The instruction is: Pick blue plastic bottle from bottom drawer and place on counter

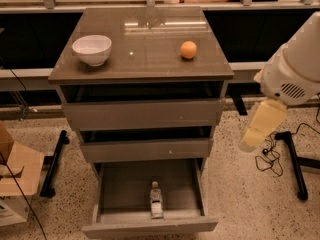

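Counter (150, 66): bowl (92, 49), maybe orange (188, 49); pincer (251, 141) right.

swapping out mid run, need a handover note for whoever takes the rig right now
End effector: off to the right of the cabinet, at drawer height, far from the bottle.
Blue plastic bottle: lying in the open bottom drawer, near its front.
Counter: holds a white bowl and an orange.
Done: drawer open. Left: grasp bottle, lift, place on counter.
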Action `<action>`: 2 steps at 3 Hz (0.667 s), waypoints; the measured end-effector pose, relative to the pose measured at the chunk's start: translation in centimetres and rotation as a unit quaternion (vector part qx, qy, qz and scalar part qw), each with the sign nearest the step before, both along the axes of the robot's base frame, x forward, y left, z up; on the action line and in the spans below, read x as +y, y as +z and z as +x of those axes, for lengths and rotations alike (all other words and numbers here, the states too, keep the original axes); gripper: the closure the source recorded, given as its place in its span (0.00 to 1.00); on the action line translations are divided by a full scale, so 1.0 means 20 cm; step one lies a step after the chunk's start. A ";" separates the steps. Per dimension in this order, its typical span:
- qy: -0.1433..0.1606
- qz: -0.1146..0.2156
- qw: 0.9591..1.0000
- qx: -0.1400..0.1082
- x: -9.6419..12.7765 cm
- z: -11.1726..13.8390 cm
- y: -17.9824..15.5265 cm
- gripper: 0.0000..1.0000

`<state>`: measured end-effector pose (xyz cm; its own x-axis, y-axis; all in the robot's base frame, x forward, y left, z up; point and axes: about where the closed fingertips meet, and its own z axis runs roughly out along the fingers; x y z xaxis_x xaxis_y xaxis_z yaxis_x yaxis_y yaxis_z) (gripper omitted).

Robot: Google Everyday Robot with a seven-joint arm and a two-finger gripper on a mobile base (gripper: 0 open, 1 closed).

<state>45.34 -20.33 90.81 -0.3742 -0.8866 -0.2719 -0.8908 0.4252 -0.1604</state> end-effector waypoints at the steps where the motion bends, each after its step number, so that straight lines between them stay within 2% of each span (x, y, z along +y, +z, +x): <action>1: -0.010 0.003 1.000 0.003 0.00 0.00 -0.04 0.00; 2: -0.020 -0.012 1.000 0.003 0.02 0.01 -0.07 0.00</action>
